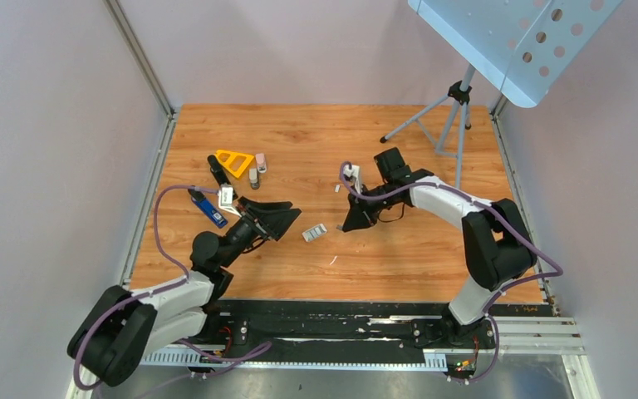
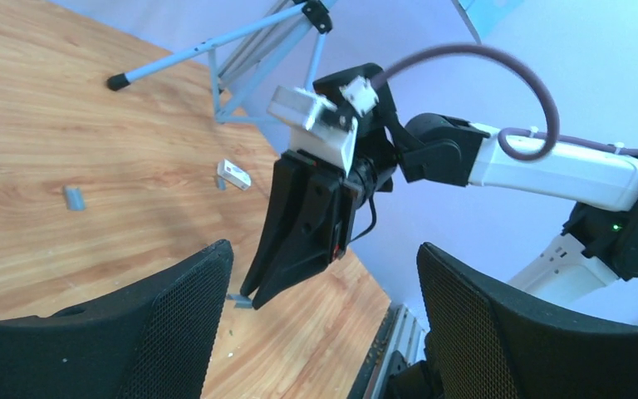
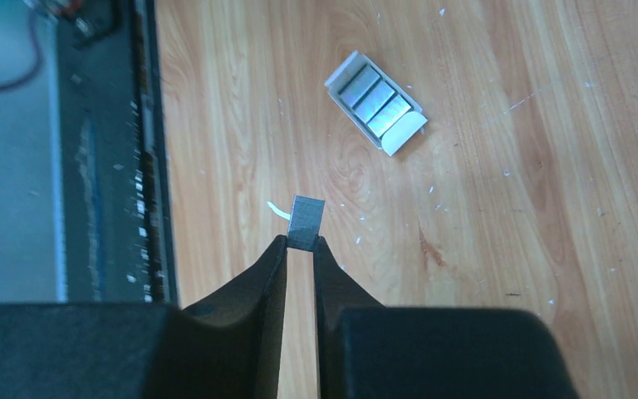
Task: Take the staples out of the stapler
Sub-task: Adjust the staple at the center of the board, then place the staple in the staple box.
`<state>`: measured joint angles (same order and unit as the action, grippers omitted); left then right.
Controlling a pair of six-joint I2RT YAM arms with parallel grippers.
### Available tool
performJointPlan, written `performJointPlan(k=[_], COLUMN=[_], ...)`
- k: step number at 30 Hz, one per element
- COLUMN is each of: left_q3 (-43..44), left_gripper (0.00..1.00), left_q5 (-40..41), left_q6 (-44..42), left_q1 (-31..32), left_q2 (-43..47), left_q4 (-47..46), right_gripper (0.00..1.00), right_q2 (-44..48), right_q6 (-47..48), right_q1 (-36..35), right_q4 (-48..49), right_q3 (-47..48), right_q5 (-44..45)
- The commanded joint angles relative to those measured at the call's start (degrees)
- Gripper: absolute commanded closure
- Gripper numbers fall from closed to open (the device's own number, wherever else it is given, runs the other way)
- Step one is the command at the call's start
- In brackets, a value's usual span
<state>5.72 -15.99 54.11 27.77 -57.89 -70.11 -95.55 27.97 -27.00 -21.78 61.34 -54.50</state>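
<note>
Right claw [image 3: 301, 243]: you have it nearly closed, its tips pinching a short grey staple strip [image 3: 306, 223] just above the bench [image 1: 399, 266].
Left claw [image 1: 287, 214]: you have it spread wide with nothing in it, facing the other one.
Staple box [image 3: 375, 101]: it lies open on the bench between your two claws, with grey strips inside.

We see a bench [image 1: 399, 141] of orange-brown wood grain, a grey staple strip [image 3: 306, 223], a white box [image 3: 375, 102] — silver rows inside — a blue stapler [image 1: 207, 208].
</note>
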Motion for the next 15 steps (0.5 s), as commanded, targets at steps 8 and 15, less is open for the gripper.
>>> performJointPlan(k=[8,15], left_q3=[8.57,10.91], left_gripper=[0.01,0.02], left_q5=[-4.79,-3.00], left_q6=[9.35,10.64], left_q1=[2.12,3.25], left_q2=[-21.58,-26.46], left_q4=[-21.84,-21.84], right_gripper=[0.95,0.95], right_q2=[-1.32,-1.98], right_q6=[-24.41,-43.59], right_q1=[6.09,6.94], right_q4=[2.18,14.42], right_q3=[7.61,7.51], right_q5=[-19.81,-23.83])
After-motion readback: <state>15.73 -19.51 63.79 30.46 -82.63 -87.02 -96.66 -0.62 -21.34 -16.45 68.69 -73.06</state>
